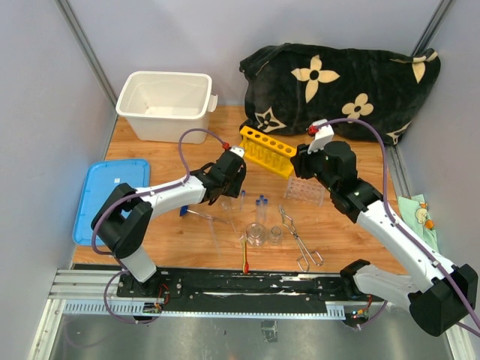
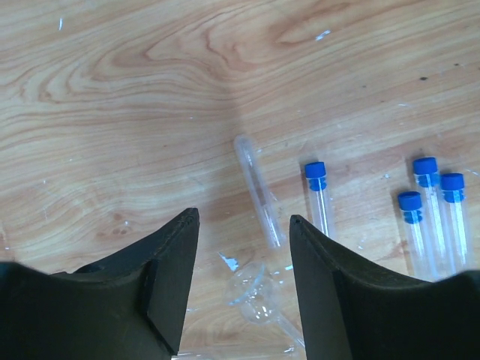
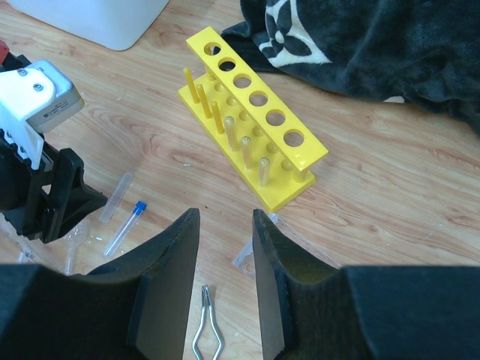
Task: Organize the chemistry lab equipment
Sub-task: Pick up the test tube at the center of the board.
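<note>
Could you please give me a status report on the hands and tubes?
Left hand open, empty, over uncapped clear tube. Right hand open, empty, facing yellow rack. Rack holes vacant. Nothing in the way.

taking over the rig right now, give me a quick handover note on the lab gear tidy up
Left gripper: open, empty, over an uncapped clear tube lying on the table.
Right gripper: open, empty, above the table near the yellow rack.
Things: four blue-capped tubes lie loose beside that tube. The beakers, tongs and red-tipped stick lie nearer the arm bases. The clear rack sits by the yellow one.
Done: nothing racked; the yellow rack's holes are all empty.
Left: probably tubes into a rack, then gather the rest.
</note>
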Controlling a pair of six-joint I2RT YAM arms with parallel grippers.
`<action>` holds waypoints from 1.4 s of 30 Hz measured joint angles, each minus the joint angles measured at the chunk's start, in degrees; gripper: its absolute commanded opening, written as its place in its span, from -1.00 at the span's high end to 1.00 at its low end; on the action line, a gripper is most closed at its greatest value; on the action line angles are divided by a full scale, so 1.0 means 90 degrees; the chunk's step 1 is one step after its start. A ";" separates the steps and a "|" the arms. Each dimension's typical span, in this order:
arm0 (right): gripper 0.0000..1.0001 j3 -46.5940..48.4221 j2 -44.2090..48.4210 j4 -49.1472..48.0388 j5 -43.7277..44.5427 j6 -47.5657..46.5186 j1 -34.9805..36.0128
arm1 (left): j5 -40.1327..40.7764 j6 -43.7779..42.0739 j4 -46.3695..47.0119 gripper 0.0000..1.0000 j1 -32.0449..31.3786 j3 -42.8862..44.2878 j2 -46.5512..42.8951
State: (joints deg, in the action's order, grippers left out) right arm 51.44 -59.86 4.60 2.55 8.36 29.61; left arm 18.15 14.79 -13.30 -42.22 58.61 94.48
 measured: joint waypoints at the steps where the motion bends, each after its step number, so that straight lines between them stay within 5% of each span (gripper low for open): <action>1: 0.29 0.0000 0.0000 -0.0002 0.0000 0.0002 0.0000 | -0.0012 0.0015 0.0012 -0.11 0.0053 -0.0027 0.0010; 26: 0.29 0.0000 -0.0095 -0.0039 0.0000 0.0007 0.0000 | -0.0658 0.0403 0.0248 0.02 0.0124 -0.0325 0.0549; 38: 0.28 0.0002 -0.0117 -0.0044 -0.0015 0.0029 0.0000 | -0.0685 0.0437 0.0549 0.94 0.0124 -0.0406 0.0602; 42: 0.28 0.0189 -0.0364 0.0163 -0.0236 0.0121 0.0000 | -0.0697 0.0444 0.0607 0.99 0.0124 -0.0568 0.0461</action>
State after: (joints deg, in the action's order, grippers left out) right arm 53.15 -63.13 6.07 0.43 9.45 29.61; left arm 11.88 18.79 -7.84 -41.10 53.49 98.63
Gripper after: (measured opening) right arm 0.358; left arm 0.164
